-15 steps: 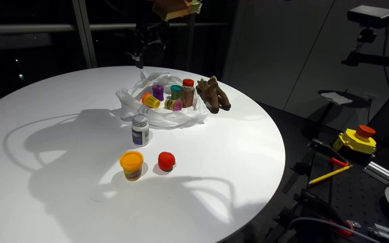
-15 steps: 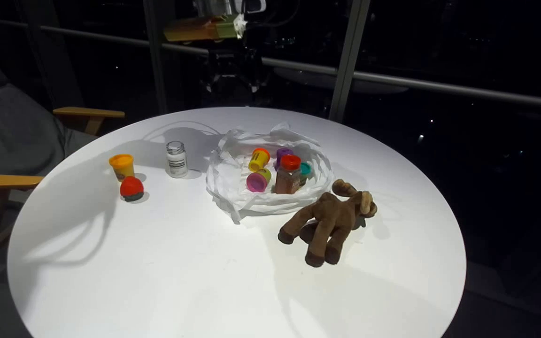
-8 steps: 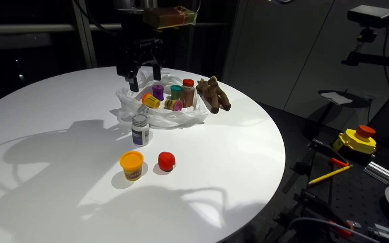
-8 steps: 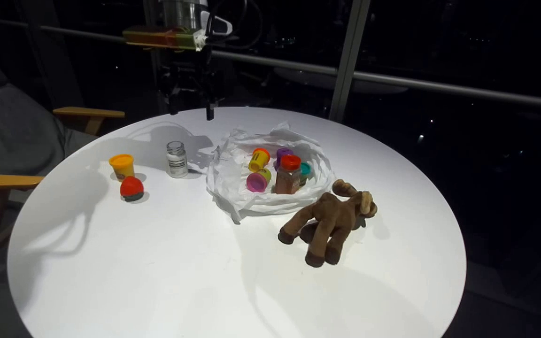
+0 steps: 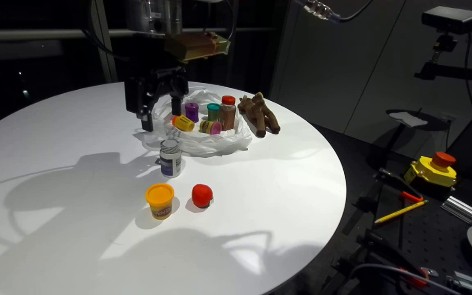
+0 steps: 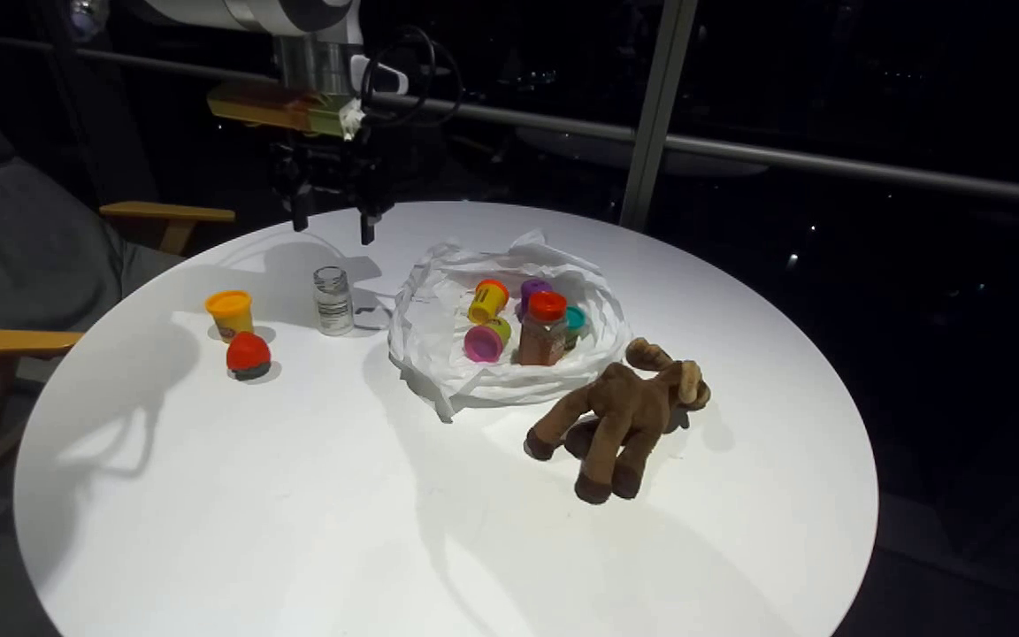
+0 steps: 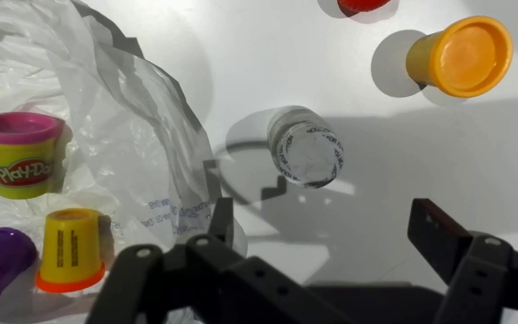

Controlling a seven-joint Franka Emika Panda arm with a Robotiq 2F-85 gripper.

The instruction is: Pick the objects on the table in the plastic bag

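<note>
Windows: pretty much black across the background, not a lot to make out back there.
Table: big round white top, lit bright, with four things out on it that looked like they needed bagging.
Plastic bag: slumped wide on the table, mouth up, five things inside, so imo the job was a bit past halfway.
Gripper: jaws spread wide, nothing held, hanging above the table near the white bottle. Looked ready for another pick.
Brown plush: sprawled on the table just beside the bag, not in it. Couldn't tell if the two touched. Seemed floppy, so probably the awkward one.
Red-capped jar: upright in the bag, done.
White bottle: standing on the table between the bag and the orange tub, lettering around its top. My bet for the next grab, going by where the gripper was.
Orange tub: upright on the table, left to do.
Purple tub, teal-lidded tub: both upright in the bag, done.
Yellow tub, pink-lidded tub: tipped on their sides in the bag, done too.
Red roundish thing: on the table just beside the orange tub, left to do. A bump could've rolled it, I reckon.
</note>
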